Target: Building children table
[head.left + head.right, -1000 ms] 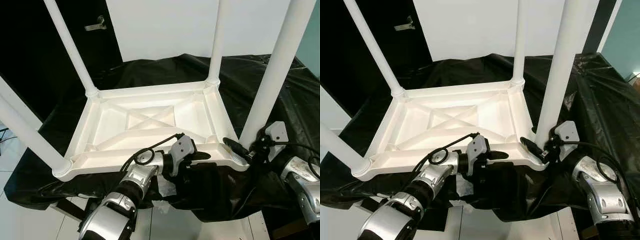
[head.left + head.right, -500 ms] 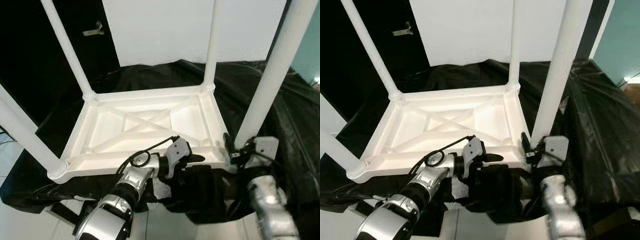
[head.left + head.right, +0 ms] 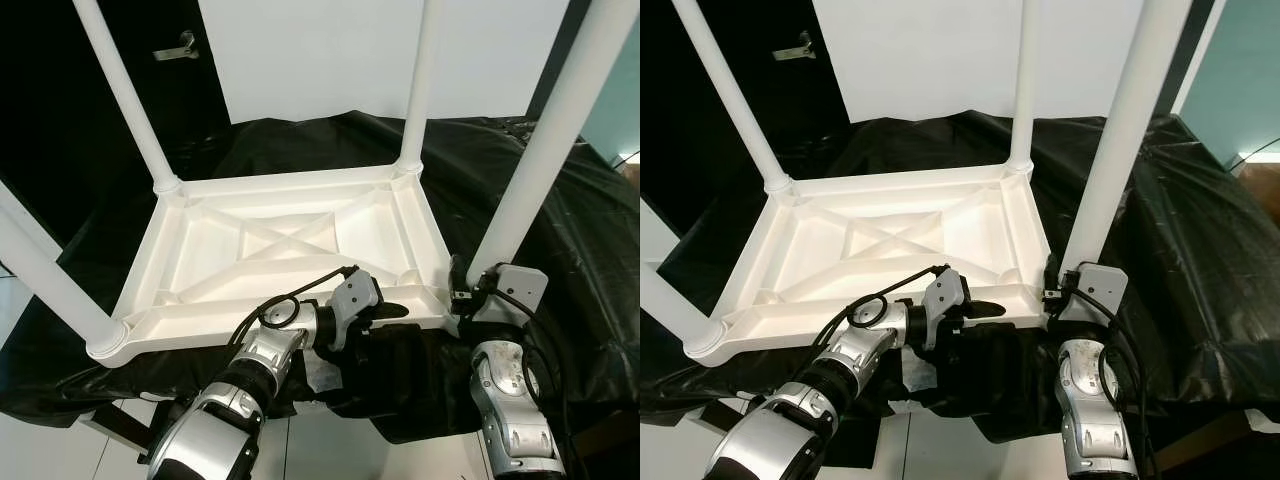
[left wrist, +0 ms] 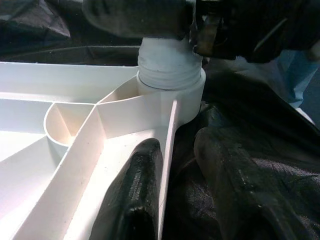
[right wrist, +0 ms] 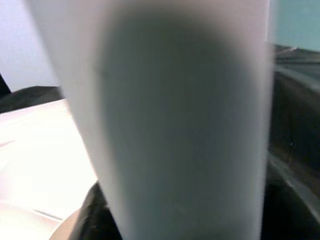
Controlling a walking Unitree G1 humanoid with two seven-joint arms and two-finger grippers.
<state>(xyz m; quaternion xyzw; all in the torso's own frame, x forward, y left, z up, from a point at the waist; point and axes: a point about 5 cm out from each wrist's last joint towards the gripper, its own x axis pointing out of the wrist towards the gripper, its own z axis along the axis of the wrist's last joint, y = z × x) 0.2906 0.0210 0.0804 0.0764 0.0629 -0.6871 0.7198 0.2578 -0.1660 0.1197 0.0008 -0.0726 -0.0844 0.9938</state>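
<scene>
Four table legs point(image 3: 540, 140) point up; left claw point(image 3: 385, 313) straddles tabletop point(image 3: 290, 250) rim.

Upturned white table point(image 3: 890, 235) on black sheet point(image 3: 1180, 250); both grippers' fingers at its near rim.

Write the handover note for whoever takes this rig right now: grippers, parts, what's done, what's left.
Left gripper: straddles the near rim of the upside-down white table top, one finger inside, the other outside, steadying it.
Right gripper: at the base of the near right leg, close against it by its socket; grip not readable.
Parts: table top lies on a black sheet; all four legs stand in their corner sockets.
Done: legs are placed.
Left: probably tightening the near right leg, then turning the table upright.
</scene>
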